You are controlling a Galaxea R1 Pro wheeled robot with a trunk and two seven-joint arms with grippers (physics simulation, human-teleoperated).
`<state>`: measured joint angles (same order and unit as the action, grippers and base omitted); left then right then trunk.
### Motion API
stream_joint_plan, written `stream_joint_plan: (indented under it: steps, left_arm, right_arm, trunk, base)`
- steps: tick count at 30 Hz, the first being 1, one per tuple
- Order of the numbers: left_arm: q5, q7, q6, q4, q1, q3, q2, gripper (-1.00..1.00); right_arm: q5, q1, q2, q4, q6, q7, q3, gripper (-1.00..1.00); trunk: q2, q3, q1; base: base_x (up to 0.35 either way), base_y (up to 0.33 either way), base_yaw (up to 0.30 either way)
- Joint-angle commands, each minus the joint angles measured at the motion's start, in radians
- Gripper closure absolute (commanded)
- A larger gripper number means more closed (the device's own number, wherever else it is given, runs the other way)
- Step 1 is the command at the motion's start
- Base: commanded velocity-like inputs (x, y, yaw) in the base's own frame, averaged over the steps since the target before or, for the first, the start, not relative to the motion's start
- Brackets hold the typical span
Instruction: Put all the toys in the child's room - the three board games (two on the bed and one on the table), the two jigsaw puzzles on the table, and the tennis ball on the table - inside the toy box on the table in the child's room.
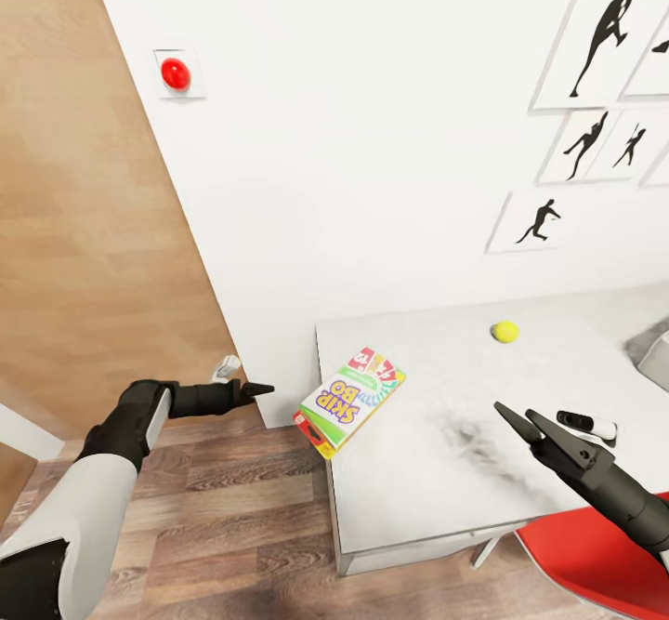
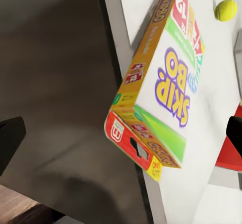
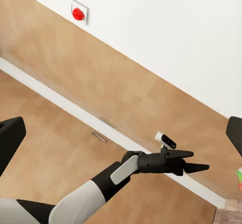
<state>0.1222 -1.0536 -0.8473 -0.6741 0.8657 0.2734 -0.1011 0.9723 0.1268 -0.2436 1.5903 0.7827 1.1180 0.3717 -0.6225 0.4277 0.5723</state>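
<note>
A colourful Skip-Bo board game (image 1: 350,400) lies tilted at the left edge of the white-grey table (image 1: 437,490), with one corner hanging over the floor. In the left wrist view the same board game (image 2: 161,88) leans over the table's edge. My left gripper (image 1: 258,388) hovers just left of it, off the table, open and holding nothing. The tennis ball (image 1: 505,330) rests further back on the table. My right gripper (image 1: 513,410) hangs open above the table's right part. A grey corner of the toy box (image 1: 658,360) shows at the right edge.
A small black-and-white stick-shaped camera sits on the arm by my right gripper. A red chair (image 1: 595,555) stands at the table's near right corner. A wooden door panel (image 1: 93,230) fills the left, with plank floor (image 1: 214,527) below. The white wall behind carries silhouette pictures (image 1: 599,39) and a red button (image 1: 175,72).
</note>
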Motion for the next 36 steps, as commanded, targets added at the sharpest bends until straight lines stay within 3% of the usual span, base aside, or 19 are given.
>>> stream_joint_plan:
  steps: [1, 9, 13, 20, 36]
  left_arm:
    - [0.010, -0.009, -0.006, 0.006, 0.001, 0.005, 0.003, -1.00]
    - [0.008, -0.007, -0.004, 0.078, 0.001, 0.014, 0.042, -1.00]
    - [0.009, -0.006, -0.003, 0.087, 0.001, 0.046, 0.055, -1.00]
    - [0.009, -0.006, 0.001, 0.089, 0.001, 0.077, 0.061, -1.00]
    - [0.010, -0.006, 0.009, 0.090, -0.001, 0.081, 0.082, -1.00]
  right_arm:
    - [0.005, 0.001, 0.000, 0.000, 0.007, 0.000, 0.002, -1.00]
    - [0.005, 0.001, 0.000, 0.000, 0.008, 0.043, 0.009, -1.00]
    - [0.005, 0.001, 0.000, 0.000, 0.007, 0.065, 0.010, -1.00]
    - [0.005, 0.001, 0.001, 0.000, 0.005, 0.072, 0.009, -1.00]
    - [0.005, 0.001, 0.001, 0.000, 0.004, 0.072, 0.007, -1.00]
  trunk:
    - [-0.008, 0.004, 0.004]
    - [-0.064, 0.030, 0.035]
    - [-0.092, 0.042, 0.050]
    - [-0.134, 0.061, 0.073]
    - [-0.232, 0.105, 0.127]
  base:
    - [0.000, 0.000, 0.000]
    - [0.000, 0.000, 0.000]
    - [0.000, 0.000, 0.000]
    - [0.000, 0.000, 0.000]
    - [0.000, 0.000, 0.000]
